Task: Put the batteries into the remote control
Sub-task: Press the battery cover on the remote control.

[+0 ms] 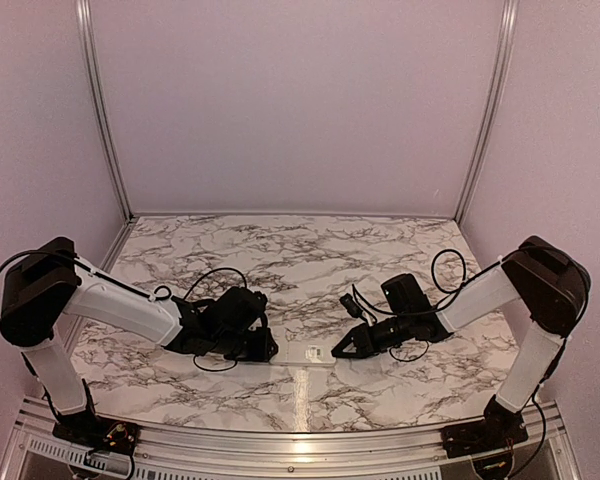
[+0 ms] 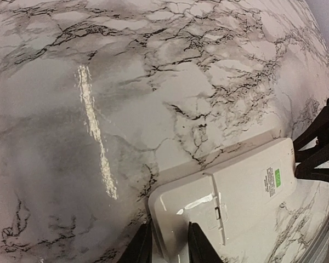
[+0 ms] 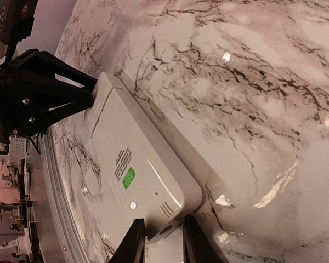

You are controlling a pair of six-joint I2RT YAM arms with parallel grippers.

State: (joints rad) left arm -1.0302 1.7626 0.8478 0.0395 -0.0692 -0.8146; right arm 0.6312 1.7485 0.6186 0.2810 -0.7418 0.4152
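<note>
The white remote control [image 1: 305, 353] lies back up on the marble table, between the two grippers. Its back carries a green label [image 3: 129, 178] and a panel seam with a small latch [image 2: 216, 211]. My left gripper [image 1: 270, 350] [image 2: 167, 249] has its fingers closed round the corner at the panel end. My right gripper [image 1: 338, 352] [image 3: 163, 246] pinches the opposite end, by the small slotted vents. The other gripper's black fingers show at the remote's far end in each wrist view. The batteries are out of view.
A metal rail [image 1: 300, 440] runs along the table's near edge, in front of the remote. Upright metal posts [image 1: 105, 110] [image 1: 485, 110] stand at the back corners against plain walls. Black cables loop over both wrists.
</note>
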